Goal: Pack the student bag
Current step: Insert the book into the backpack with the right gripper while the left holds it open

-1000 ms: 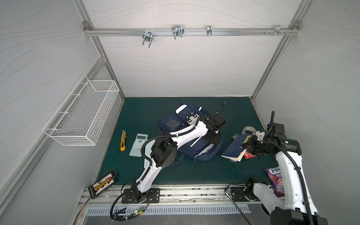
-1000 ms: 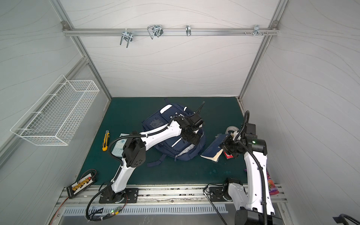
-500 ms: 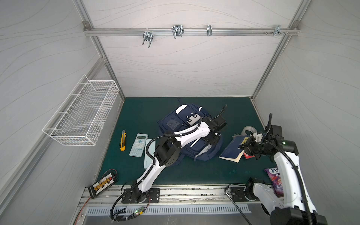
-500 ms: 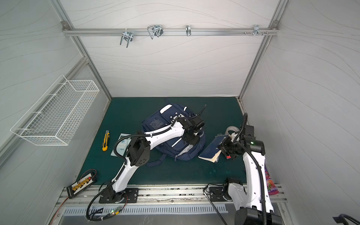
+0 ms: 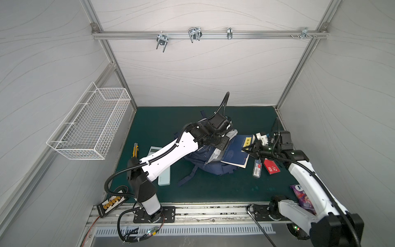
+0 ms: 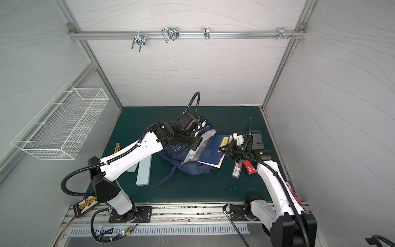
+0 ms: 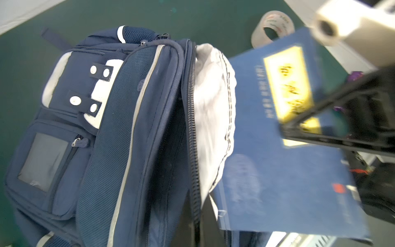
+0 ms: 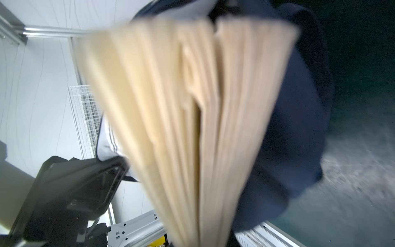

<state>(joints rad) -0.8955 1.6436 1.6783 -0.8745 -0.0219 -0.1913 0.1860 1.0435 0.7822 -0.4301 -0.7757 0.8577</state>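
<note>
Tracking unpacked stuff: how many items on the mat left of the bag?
3: yellow knife, calculator beside it, pale green case nearer the front; left arm may hide more.

My green desk (image 5: 213,192), student bag (image 5: 211,164) mid-mat, yellow knife (image 5: 135,149), calculator (image 5: 154,149) and pale case (image 5: 164,178) left of the bag, labelled box (image 5: 257,170), red card (image 5: 271,169), purple packet (image 5: 302,195) to its right, tape roll (image 7: 272,27) nearby

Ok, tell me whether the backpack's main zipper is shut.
No: the student bag's zipper gapes apart, white lining showing beside the blue book.
</note>
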